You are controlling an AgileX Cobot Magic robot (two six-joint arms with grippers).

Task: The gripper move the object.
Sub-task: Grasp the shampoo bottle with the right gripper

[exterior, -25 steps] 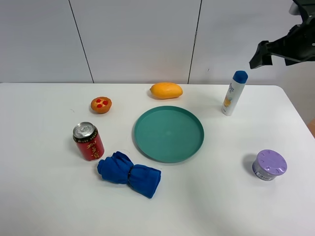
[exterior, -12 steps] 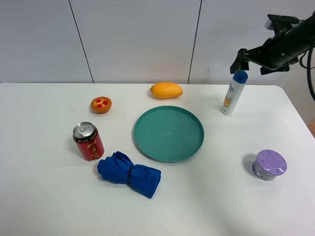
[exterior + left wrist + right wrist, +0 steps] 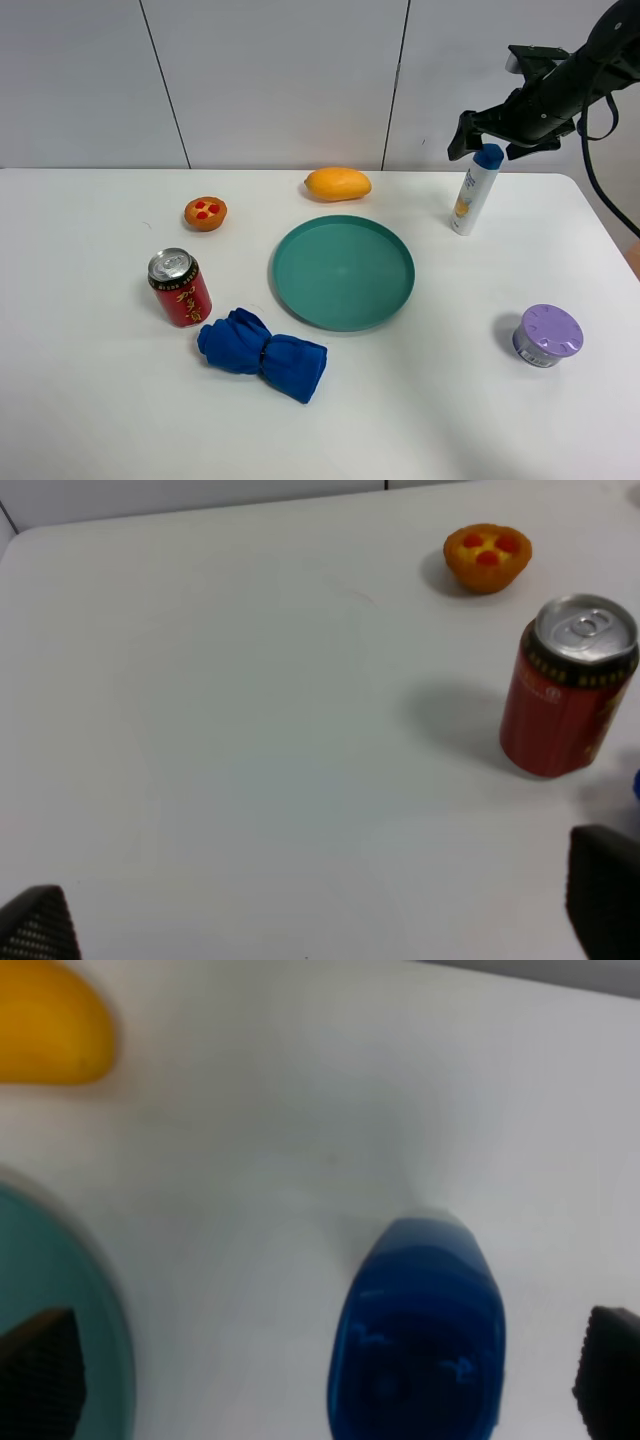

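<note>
Above the far right of the surface (image 3: 560, 240), right hand (image 3: 489, 140) hangs released, jaws spread over the upright bottle (image 3: 468, 205). Risk: cap (image 3: 420, 1340) lies off-centre between them; descending so, one finger could topple this slim bottle.

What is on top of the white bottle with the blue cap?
The right gripper hangs just over the bottle, jaws open to either side of its blue cap. Nothing rests on the cap. In the right wrist view the cap hides the bottle's body.
</note>
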